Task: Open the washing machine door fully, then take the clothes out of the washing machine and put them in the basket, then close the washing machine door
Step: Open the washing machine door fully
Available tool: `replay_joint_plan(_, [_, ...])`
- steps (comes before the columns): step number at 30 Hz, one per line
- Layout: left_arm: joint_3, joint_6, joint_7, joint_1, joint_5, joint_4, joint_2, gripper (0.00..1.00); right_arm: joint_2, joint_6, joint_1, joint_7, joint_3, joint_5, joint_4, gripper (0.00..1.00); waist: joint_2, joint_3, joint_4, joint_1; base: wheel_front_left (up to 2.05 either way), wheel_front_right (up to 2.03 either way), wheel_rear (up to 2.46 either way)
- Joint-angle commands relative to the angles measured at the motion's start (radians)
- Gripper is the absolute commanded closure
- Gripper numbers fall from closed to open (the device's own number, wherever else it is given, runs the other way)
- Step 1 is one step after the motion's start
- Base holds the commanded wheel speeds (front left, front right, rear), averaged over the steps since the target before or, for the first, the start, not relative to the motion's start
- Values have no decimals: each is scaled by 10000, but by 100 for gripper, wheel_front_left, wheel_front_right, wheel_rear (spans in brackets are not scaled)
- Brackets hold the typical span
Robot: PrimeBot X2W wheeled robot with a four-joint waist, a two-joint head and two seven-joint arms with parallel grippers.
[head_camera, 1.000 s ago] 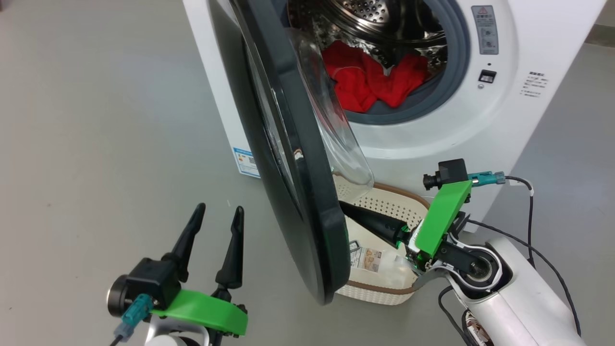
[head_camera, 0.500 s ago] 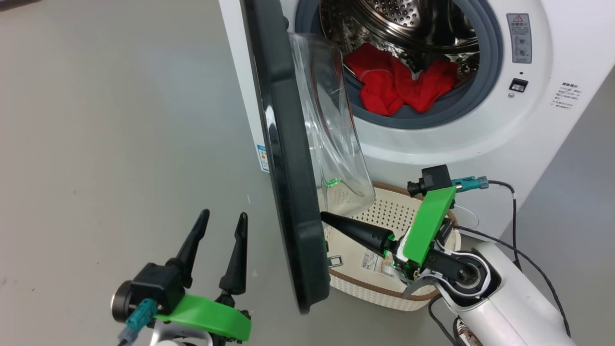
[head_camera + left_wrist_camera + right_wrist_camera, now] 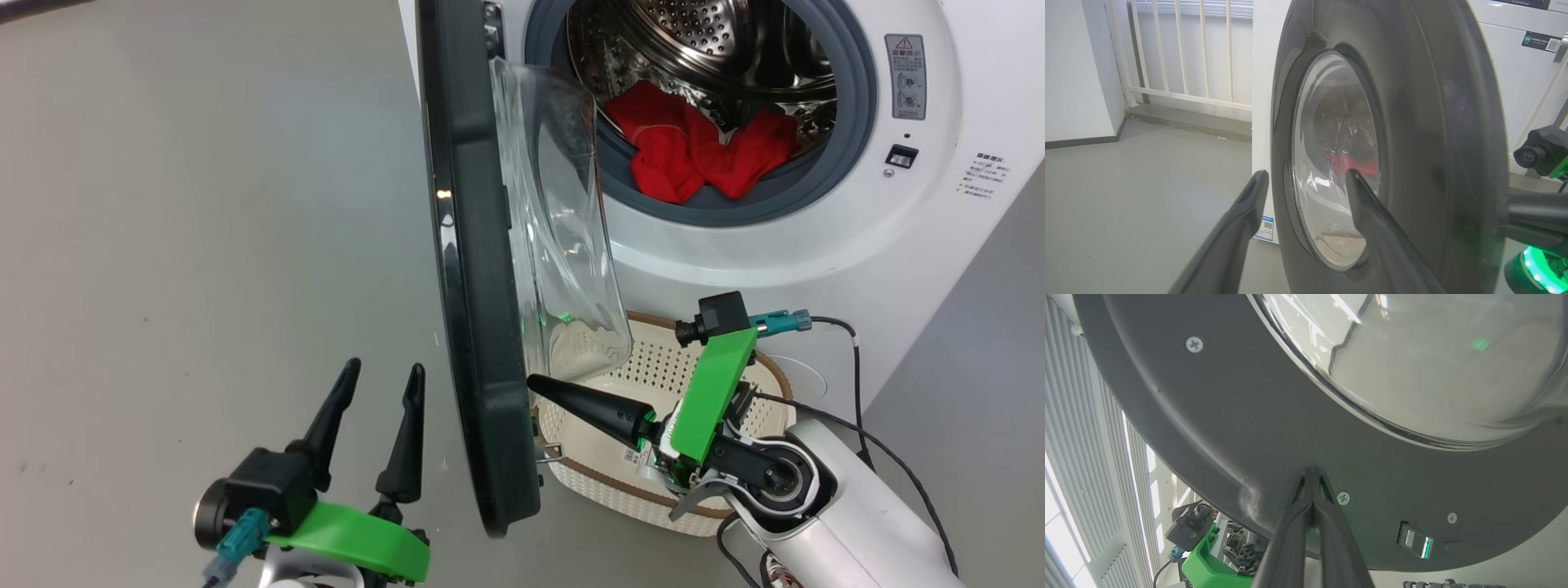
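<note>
Head view, and the right pincer (image 3: 535, 382) has its two fingers pressed together into one point. Its tip is laid on the dark inner frame of the washing machine door (image 3: 478, 327), just below the bulging glass! That's a stiff, weighty slab on a hinge, glossy and probably slick, so I'd say pushing on the frame is the sound choice; the glass bowl above the tip looks the fragile part. The left pincer (image 3: 384, 367) waits with fingers apart, gripping nothing, and the door's outer face is ahead of it, not touching. Up past the right pincer, the clothes (image 3: 702, 151) sit heaped at the drum mouth of the washing machine (image 3: 816, 245). They're soft, light and floppy, best pinched at a bunched fold. The basket (image 3: 775, 384) lies right under that arm. Compared with a second ago, the camera has shifted. Even so, the door stands further from the opening, nearly edge-on now, with more of the drum and basket uncovered, and the tip still on the frame.
</note>
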Motion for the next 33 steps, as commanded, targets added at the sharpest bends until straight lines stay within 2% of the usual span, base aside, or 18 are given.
replay_joint_plan(1, [297, 93, 21, -38, -78, -254, 197, 0, 176, 77, -44, -109, 222, 145, -331, 100, 0, -17, -20, 0, 0, 0, 0])
replay_joint_plan(7, [298, 92, 20, 35, -159, -281, 263, 0, -4, 77, -67, -625, 404, -90, -296, 98, 0, -43, -133, 0, 0, 0, 0])
replay_joint_plan(8, [305, 84, 15, 47, -179, -272, 278, 0, -68, 77, -73, -808, 439, -268, -332, 58, 0, -42, -151, 0, 0, 0, 0])
replay_joint_plan(10, [311, 91, 8, 70, -207, -258, 295, 0, -181, 77, -49, -1233, 470, -660, -414, 0, 0, -52, -181, 0, 0, 0, 0])
replay_joint_plan(13, [306, 101, -18, 102, -218, -278, 305, 0, -246, 77, 23, -1810, 406, -1082, -401, 0, 0, -86, -204, 0, 0, 0, 0])
replay_joint_plan(17, [309, 91, -127, 176, -221, -379, 351, 0, -353, 77, 112, -3214, 280, -2430, -332, 0, 0, -143, -235, 0, 0, 0, 0])
replay_joint_plan(23, [273, 19, -243, 260, -211, -536, 452, 0, -357, 77, 421, -5106, 121, -5125, -101, 0, 0, -210, -299, 0, 0, 0, 0])
replay_joint_plan(27, [333, 35, -362, 306, -181, -675, 497, 0, -314, 77, 617, -6188, -107, -7322, 22, 0, 0, -215, -362, 0, 0, 0, 0])
replay_joint_plan(33, [429, 136, -488, 367, -80, -842, 503, 0, 53, 77, 1115, -7490, -1239, -10555, 163, 0, 0, -191, -433, 0, 0, 0, 0])
